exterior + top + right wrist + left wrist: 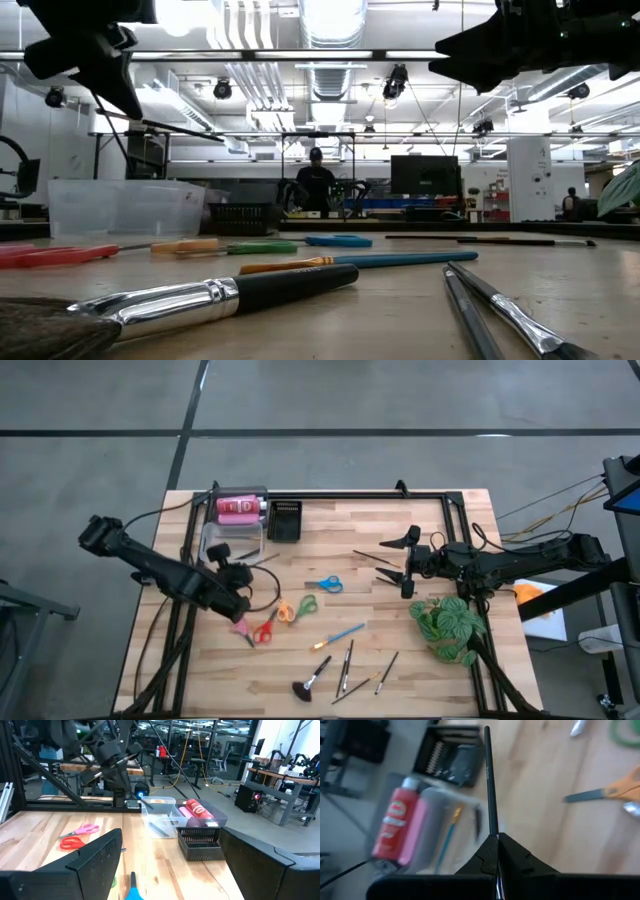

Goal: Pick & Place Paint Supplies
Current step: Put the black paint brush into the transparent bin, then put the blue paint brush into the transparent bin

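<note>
Clamped in the shut left claw (497,851), a thin black brush (490,785) juts toward upper centre; right claw (398,560) gapes empty.

The clear tub (232,530) and the black tray (284,521) stood side by side at the far edge of the table (330,645), with a broad bare strip of wood beyond the tray toward the right arm. The left end effector (240,611) hung over the middle left, high above the table. Orange-green scissors (295,607), blue scissors (325,583) and brushes (345,665) cluttered the middle and near edge. The leafy plant (450,624) blocked the right near corner.
</note>
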You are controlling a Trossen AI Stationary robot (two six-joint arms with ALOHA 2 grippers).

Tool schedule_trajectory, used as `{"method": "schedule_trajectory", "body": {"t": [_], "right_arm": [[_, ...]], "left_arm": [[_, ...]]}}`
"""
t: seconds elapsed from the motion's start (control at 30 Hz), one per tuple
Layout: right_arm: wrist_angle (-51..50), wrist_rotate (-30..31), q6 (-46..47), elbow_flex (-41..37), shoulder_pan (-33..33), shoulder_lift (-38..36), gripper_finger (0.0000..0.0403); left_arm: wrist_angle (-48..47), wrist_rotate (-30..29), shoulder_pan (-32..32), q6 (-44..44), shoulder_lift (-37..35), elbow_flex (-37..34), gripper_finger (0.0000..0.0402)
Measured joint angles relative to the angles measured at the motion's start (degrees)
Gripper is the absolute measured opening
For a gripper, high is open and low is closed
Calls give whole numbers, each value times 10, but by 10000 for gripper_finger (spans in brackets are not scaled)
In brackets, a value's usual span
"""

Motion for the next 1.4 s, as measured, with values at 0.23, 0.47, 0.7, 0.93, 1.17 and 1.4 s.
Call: {"method": "schedule_trajectory", "body": {"t": [0.23, 0.47, 0.7, 0.93, 1.17, 1.4], "right_arm": [[0, 0, 0, 0, 0, 0, 331], [0, 0, 0, 0, 0, 0, 331], [0, 0, 0, 0, 0, 0, 331], [0, 0, 0, 0, 0, 0, 331], [0, 0, 0, 0, 0, 0, 331], [0, 0, 0, 0, 0, 0, 331]], "left_arm": [[-77, -21, 39, 3, -17, 0, 6], [-127, -30, 78, 33, -22, -8, 6], [-105, -36, 124, 74, -23, -27, 6], [-95, -34, 161, 86, -23, -30, 6], [-92, -30, 191, 93, -23, -30, 6], [-89, -30, 196, 95, -23, -29, 6]]}}
